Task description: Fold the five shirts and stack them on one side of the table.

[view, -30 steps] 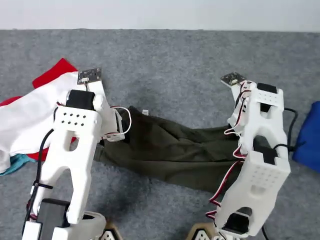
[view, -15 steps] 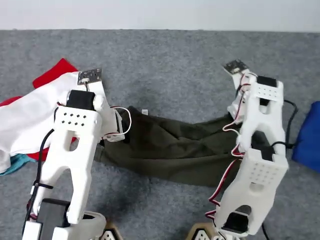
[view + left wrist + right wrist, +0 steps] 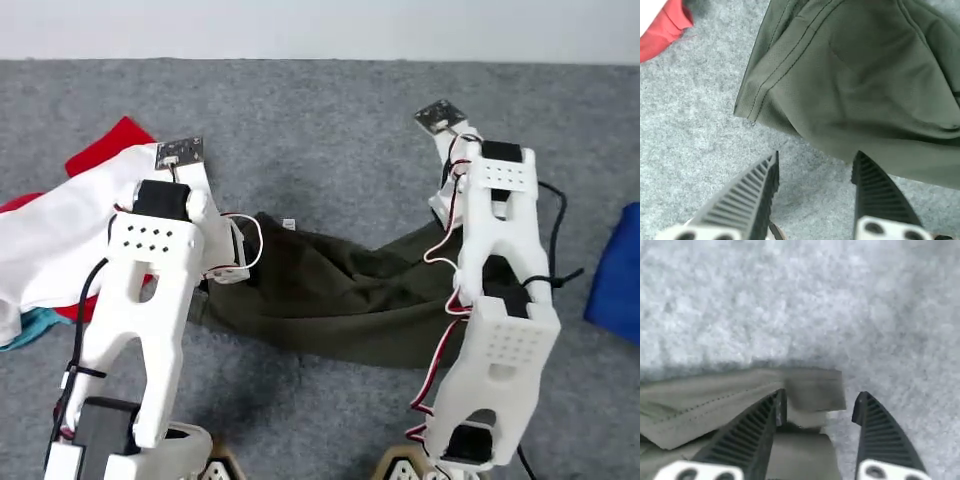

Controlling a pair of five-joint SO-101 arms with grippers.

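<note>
An olive green shirt (image 3: 340, 300) lies crumpled on the grey carpet between the two arms. My left gripper (image 3: 815, 167) is open and low over the carpet, just off the shirt's hemmed corner (image 3: 757, 102). At the shirt's other end, my right gripper (image 3: 817, 402) is open with a folded edge of the olive shirt (image 3: 815, 387) lying between its fingers. A white shirt (image 3: 50, 240), a red shirt (image 3: 115, 140) and a bit of teal cloth (image 3: 25, 328) are piled at the left. A blue shirt (image 3: 615, 270) lies at the right edge.
The left arm (image 3: 150, 260) overlaps the white pile. The right arm (image 3: 495, 210) stands over the olive shirt's right end. Bare grey carpet (image 3: 330, 140) stretches behind the shirt up to a pale wall. The red shirt's edge (image 3: 665, 25) is close to the left gripper.
The right arm has swung left and farther out over the table, and the olive shirt's right end has bunched up and shifted with it. The left arm has kept still.
</note>
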